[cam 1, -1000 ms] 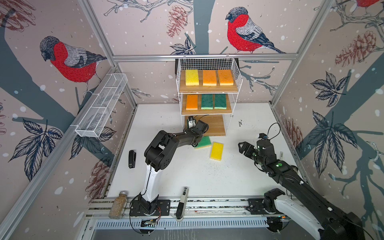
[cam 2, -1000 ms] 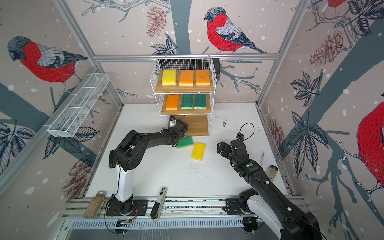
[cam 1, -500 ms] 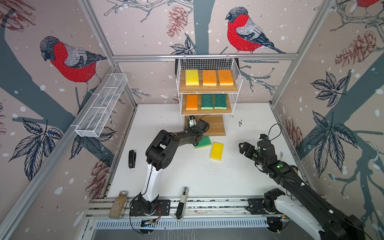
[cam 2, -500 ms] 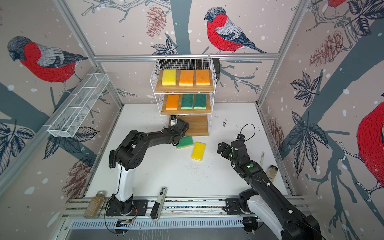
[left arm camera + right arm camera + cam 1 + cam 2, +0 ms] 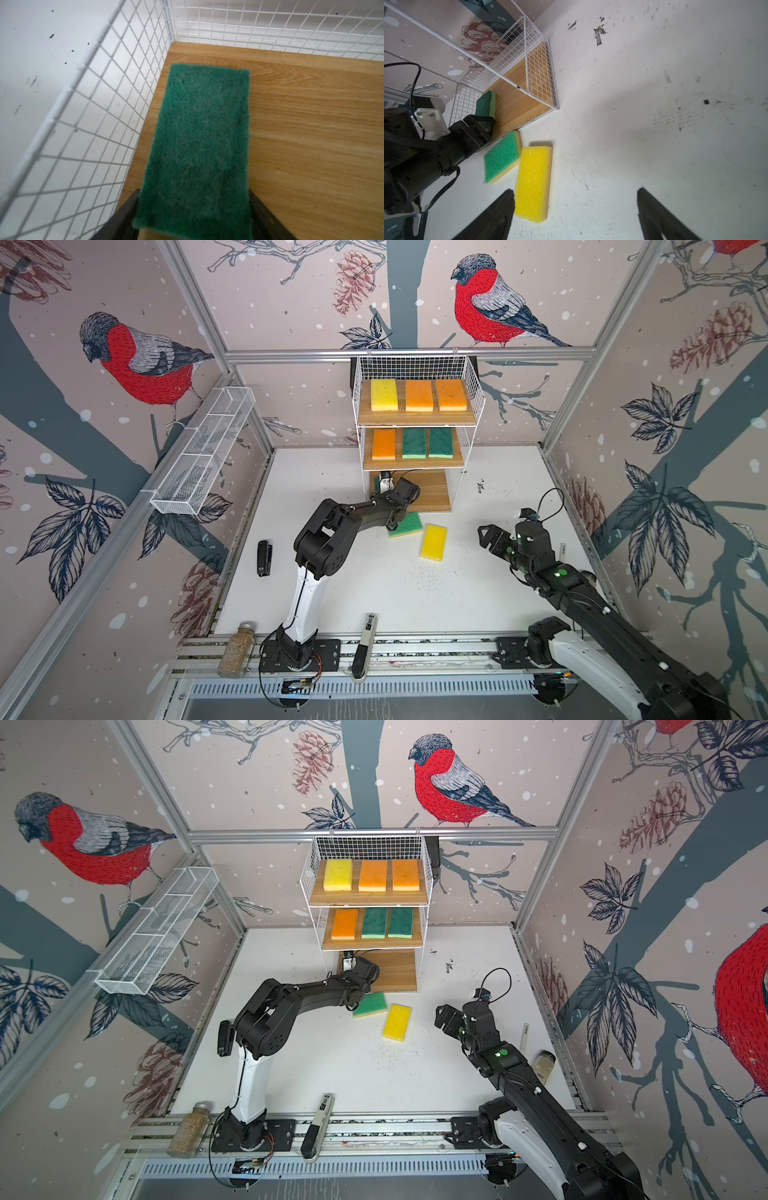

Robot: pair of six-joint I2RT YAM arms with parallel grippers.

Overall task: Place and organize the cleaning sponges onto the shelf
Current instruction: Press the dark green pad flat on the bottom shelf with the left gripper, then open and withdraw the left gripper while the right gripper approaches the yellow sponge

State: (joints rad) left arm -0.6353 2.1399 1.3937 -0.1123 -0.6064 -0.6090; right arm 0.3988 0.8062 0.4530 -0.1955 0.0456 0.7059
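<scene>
- While the left gripper point(image 5: 193, 194) is pinching the dark green sponge point(image 5: 199, 135) across its width, the shelf point(image 5: 415, 419) is closing round both. The gripper is reaching in over the lowest board, the wire side is running just beside the sponge, and the middle board is hanging above the gripper.
- The risk, as I judge it, is sitting in that tight corner. A lift or a crooked pull-out could be knocking the wrist against the middle board or snagging a finger in the grid. Either could be shaking the six sponges point(image 5: 419, 394) lying on the two boards above the gripper.
- The surface point(image 5: 374, 593) is carrying the two sponges not yet shelved, both lying between the two grippers.
- The mesh basket point(image 5: 203, 456) is hanging well apart from either gripper, obstructing nothing.
- The right gripper point(image 5: 576, 192) is hovering above the surface, spread wide and empty.
- The yellow sponge point(image 5: 533, 182) is lying just beside one of its fingers.
- The light green sponge point(image 5: 501, 158) is lying against the lowest board's front edge, just behind the left gripper. Whether it is touching the yellow one I cannot tell.
- That light green sponge is standing in the way. A left gripper backing out low could be dragging it, and a grab at the yellow one could be nudging both askew.
- A black stapler point(image 5: 264, 558) and a jar point(image 5: 237, 649) are lying well apart from both grippers.
</scene>
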